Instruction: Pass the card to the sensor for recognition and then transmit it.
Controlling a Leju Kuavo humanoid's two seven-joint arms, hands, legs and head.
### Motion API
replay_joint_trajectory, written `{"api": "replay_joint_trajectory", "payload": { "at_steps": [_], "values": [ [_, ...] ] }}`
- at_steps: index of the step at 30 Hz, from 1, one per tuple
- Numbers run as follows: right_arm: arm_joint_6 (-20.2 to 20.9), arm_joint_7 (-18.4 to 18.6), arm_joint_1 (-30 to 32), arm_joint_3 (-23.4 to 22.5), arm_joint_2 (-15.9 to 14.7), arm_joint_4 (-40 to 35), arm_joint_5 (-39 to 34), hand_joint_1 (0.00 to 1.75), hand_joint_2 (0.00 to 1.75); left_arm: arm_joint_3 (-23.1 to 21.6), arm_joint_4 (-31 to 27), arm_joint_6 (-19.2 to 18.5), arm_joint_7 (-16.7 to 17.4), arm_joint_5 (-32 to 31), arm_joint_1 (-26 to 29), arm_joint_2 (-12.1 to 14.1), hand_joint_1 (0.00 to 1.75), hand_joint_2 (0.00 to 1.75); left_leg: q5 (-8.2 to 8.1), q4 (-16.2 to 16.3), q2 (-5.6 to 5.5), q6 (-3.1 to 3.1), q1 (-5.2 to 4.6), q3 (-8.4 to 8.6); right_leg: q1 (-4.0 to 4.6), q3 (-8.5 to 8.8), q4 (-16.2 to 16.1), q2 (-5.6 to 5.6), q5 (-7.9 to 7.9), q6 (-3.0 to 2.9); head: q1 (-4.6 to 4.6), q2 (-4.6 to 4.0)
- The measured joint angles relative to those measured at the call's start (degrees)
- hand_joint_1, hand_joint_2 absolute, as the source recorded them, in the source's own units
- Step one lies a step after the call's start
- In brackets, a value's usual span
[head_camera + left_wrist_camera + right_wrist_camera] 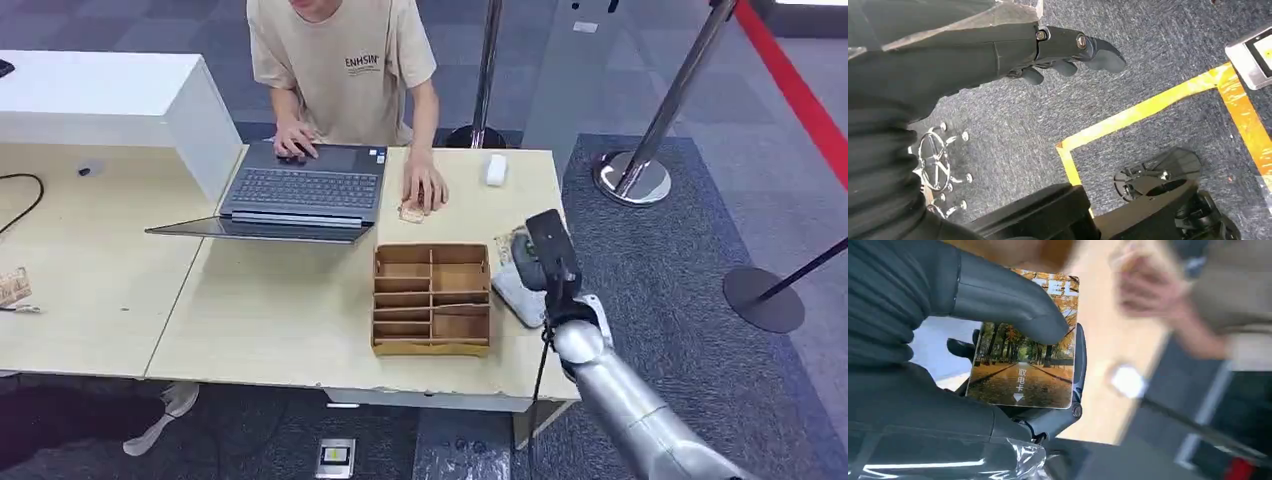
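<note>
A card (1025,365) printed with an autumn tree avenue is pinched in my right hand (998,340), the thick thumb (1013,305) pressing on its face and dark fingers behind it. From the head view, my right hand (545,255) hovers over the table's right end, just above a flat grey-white sensor pad (512,292), and an edge of the card (505,245) peeks out on the hand's left. My left hand (1068,50) hangs over grey carpet, its fingers loosely extended and holding nothing.
A wooden divided organiser (432,298) stands left of the sensor. Behind the table a person types on a laptop (300,190), their other hand resting on a small card (412,210). A white device (496,168) lies at the back. Metal stanchions (632,175) stand to the right.
</note>
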Motion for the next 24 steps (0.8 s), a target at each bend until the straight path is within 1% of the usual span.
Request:
{"api": "replay_joint_trajectory", "payload": {
  "at_steps": [2,4,5,7,8,9,12,14,16,18,20,22,24],
  "values": [
    [-0.7,2.17,-1.3,0.26,-0.02,-6.04,3.8,1.75,1.75,0.04,0.0,0.02,-0.18,0.02,0.02,0.0,0.0,1.75,0.0,0.0,0.0,0.0,0.0,0.0,0.0,-0.01,0.0,0.0,-0.01,0.0,0.0,0.0],
    [-2.26,4.91,-2.35,0.92,0.09,-11.7,11.04,1.75,1.75,0.13,0.0,0.15,-0.44,0.02,0.02,0.0,0.0,1.75,-0.01,0.0,0.0,0.0,0.01,-0.04,0.01,-0.02,0.0,0.0,-0.03,-0.02,-0.02,0.0],
    [-3.06,6.09,-2.81,1.31,0.18,-13.95,15.15,1.75,1.75,0.22,0.0,0.17,-0.46,0.02,0.0,0.0,0.0,1.75,-0.01,0.0,0.0,0.0,0.01,-0.05,0.01,-0.03,0.0,0.0,-0.03,-0.02,-0.02,0.0],
    [-4.99,8.95,-3.85,2.47,0.44,-17.94,26.59,1.75,1.75,0.39,0.0,0.17,-0.44,-0.02,-0.06,0.0,0.0,1.75,-0.01,0.0,0.0,0.0,0.0,-0.06,0.01,-0.05,0.0,0.0,-0.03,-0.02,-0.02,0.0],
    [-5.49,9.98,-4.29,3.04,0.59,-19.45,31.06,1.75,1.75,0.42,0.0,0.17,-0.37,-0.09,-0.14,0.0,0.0,1.75,-0.01,0.0,0.0,0.0,0.01,-0.06,0.01,-0.06,0.0,0.0,-0.03,-0.02,-0.02,0.0],
    [-5.75,10.43,-4.68,3.52,0.72,-20.65,33.37,1.75,1.75,0.44,0.0,0.17,-0.37,-0.13,-0.21,0.0,0.0,1.75,-0.01,0.0,0.0,0.0,0.01,-0.05,0.01,-0.05,-0.01,0.0,-0.03,-0.02,-0.02,0.0],
    [-5.92,11.31,-5.18,4.66,1.03,-24.06,35.16,1.75,1.75,0.48,0.0,0.15,-0.37,-0.15,-0.27,0.0,0.0,1.75,-0.01,0.0,0.0,0.0,0.0,-0.06,0.0,-0.05,-0.01,0.0,-0.02,-0.02,-0.02,0.0],
    [-6.17,11.37,-5.25,5.4,1.07,-25.5,38.57,1.75,1.75,0.48,0.0,0.06,-0.33,-0.44,-0.28,0.0,0.0,1.75,-0.01,0.0,-0.01,0.0,0.0,-0.09,0.0,-0.04,-0.01,0.0,-0.02,-0.01,0.0,0.0],
    [-5.23,11.39,-6.48,6.71,1.61,-25.72,44.89,1.75,1.75,0.48,0.0,-0.11,0.13,-1.05,-0.46,-0.02,0.0,1.75,-0.01,0.0,0.02,0.0,-0.01,-0.11,-0.01,-0.08,0.0,0.05,0.0,-0.01,-0.04,0.0],
    [-4.66,11.06,-8.63,8.59,2.87,-24.67,49.15,1.75,1.75,0.46,0.0,-0.46,0.66,-1.75,-1.27,-0.18,0.0,1.75,0.01,0.0,0.02,0.0,0.0,-0.11,0.0,-0.09,0.0,0.05,0.01,-0.01,-0.02,0.0],
    [-4.7,10.67,-11.25,10.73,4.22,-21.53,52.89,1.75,1.75,0.46,-0.02,-0.68,0.81,-2.38,-2.06,-0.48,0.0,1.75,0.06,0.0,-0.03,0.01,0.02,-0.15,0.02,-0.08,0.0,-0.05,0.0,-0.01,-0.02,0.0],
    [-5.25,10.69,-14.06,12.84,5.31,-17.32,58.49,1.75,1.75,0.46,-0.02,-1.01,0.98,-2.67,-2.52,-0.72,0.0,1.75,0.07,0.0,-0.05,0.01,0.02,-0.15,0.03,-0.09,0.02,-0.04,0.01,-0.02,-0.06,0.0],
    [-5.64,10.96,-17.48,15.59,6.36,-10.57,64.87,1.75,1.75,0.46,-0.02,-1.2,1.27,-3.23,-3.11,-0.98,0.0,1.75,0.09,0.0,-0.04,0.0,0.03,-0.15,0.03,-0.1,0.04,-0.05,0.02,-0.03,-0.04,0.0]
  ]
}}
